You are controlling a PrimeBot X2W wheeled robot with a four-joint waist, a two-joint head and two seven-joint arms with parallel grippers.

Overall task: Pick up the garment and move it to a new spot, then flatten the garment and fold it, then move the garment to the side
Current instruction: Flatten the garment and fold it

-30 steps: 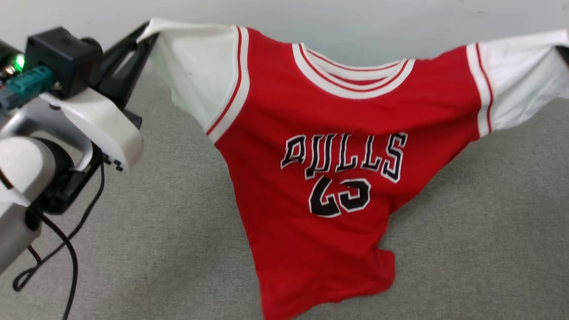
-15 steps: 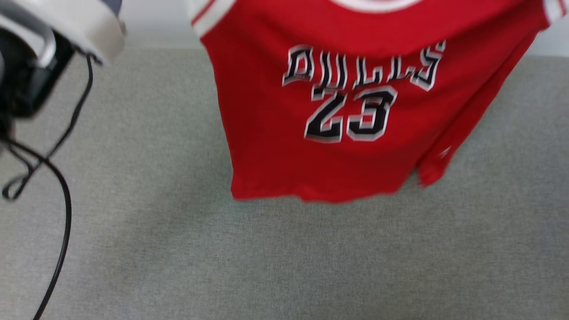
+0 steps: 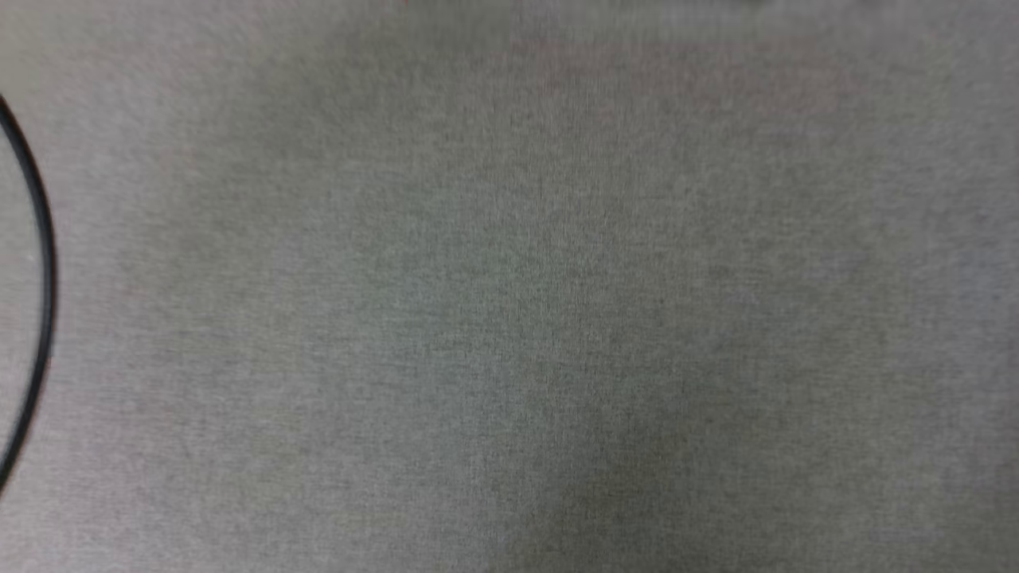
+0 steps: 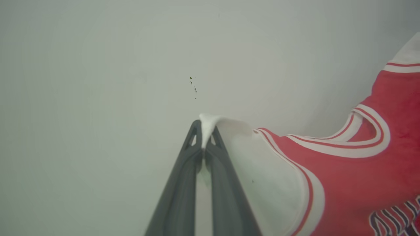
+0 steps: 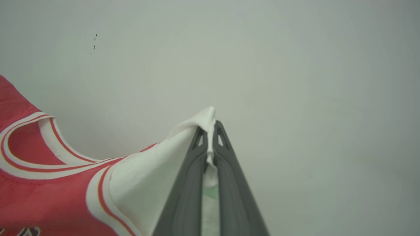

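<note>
In the left wrist view the garment (image 4: 354, 173), a red jersey with white sleeves and striped neck trim, hangs off to the right. My left gripper (image 4: 205, 126) is shut on the tip of one white sleeve. In the right wrist view the garment (image 5: 49, 183) spreads to the lower left, and my right gripper (image 5: 210, 126) is shut on the tip of the other white sleeve. The jersey is stretched between the two grippers in front of a pale wall (image 4: 98, 82). Black lettering peeks in at the lower right corner of the left wrist view.
The head view looks down on a grey fabric surface (image 3: 525, 302). A black cable (image 3: 44, 263) curves along its left edge. The pale wall (image 5: 295, 82) behind the grippers carries a few small dark specks (image 4: 193, 87).
The head view has swung downward, so the jersey and left arm have slid out past its top edge. Both grippers still pinch the sleeves.
</note>
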